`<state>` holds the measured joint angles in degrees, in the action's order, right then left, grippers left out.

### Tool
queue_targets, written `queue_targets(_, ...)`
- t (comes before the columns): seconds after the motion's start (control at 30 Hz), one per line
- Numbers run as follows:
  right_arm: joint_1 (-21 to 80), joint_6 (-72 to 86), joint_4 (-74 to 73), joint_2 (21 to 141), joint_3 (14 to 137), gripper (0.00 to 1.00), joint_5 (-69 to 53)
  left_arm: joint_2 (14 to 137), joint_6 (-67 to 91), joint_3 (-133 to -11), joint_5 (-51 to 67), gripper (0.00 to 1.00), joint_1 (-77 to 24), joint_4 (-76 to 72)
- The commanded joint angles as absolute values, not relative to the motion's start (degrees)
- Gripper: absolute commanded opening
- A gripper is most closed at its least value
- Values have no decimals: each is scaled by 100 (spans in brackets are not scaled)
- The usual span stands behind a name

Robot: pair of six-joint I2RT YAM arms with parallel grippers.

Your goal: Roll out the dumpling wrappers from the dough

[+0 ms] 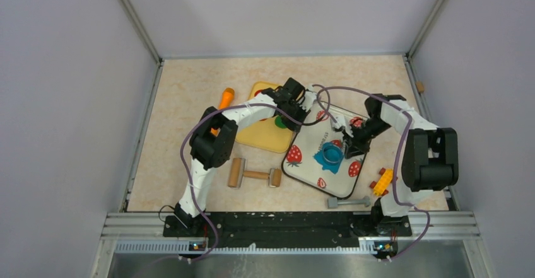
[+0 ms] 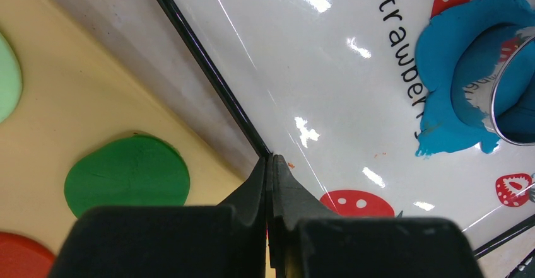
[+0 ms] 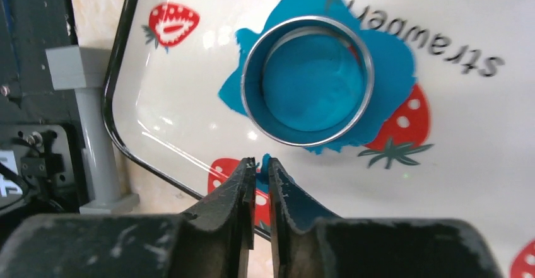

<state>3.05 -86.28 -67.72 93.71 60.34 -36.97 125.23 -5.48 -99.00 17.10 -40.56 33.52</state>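
Note:
The flattened blue dough [image 3: 391, 70] lies on the strawberry mat [image 3: 467, 164], with a metal ring cutter [image 3: 307, 79] pressed into it. Inside the ring sits a round blue dumpling wrapper [image 3: 309, 92]. My right gripper [image 3: 262, 162] is just in front of the cutter, slightly open, with a small scrap of the dough between its tips. My left gripper [image 2: 270, 159] is shut on nothing, its tips touching the mat's black edge [image 2: 208, 70] beside the yellow board [image 2: 57, 127]. The top view shows the dough [image 1: 331, 155], the left gripper [image 1: 296, 115] and the right gripper [image 1: 349, 147].
A green disc [image 2: 126, 176], a red disc [image 2: 19, 256] and a pale green one [image 2: 6, 76] lie on the yellow board. A wooden rolling pin [image 1: 255, 174] lies left of the mat, an orange tool [image 1: 225, 96] behind it. A grey tool [image 1: 349, 200] and toy bricks [image 1: 381, 181] sit near right.

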Motion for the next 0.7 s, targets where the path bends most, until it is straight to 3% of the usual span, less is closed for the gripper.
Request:
queue_targets(0.0,31,-7810,-6824,9054,6546,17,-4839,12577,-537,-9907,1697,1,-4043,3410)
queue_targets(0.1,-213,-7298,-6848,9213,6658,26,-5330,12516,-533,-9963,1807,5,-4043,3395)
queue_targets(0.23,-545,-6499,-6817,9363,6722,36,-6014,12268,-450,-10003,2048,33,-4021,3373)
queue_targets(0.33,-798,-5808,-6641,9390,6692,43,-6497,12061,-295,-10003,2560,46,-3938,3282)
queue_targets(0.6,-994,-3109,-5220,9698,6623,66,-6778,11517,1003,-9451,3901,59,-3885,1193)
queue_targets(0.67,-1038,-2152,-4600,9792,6594,69,-6621,11718,1627,-9669,4123,67,-3891,875)
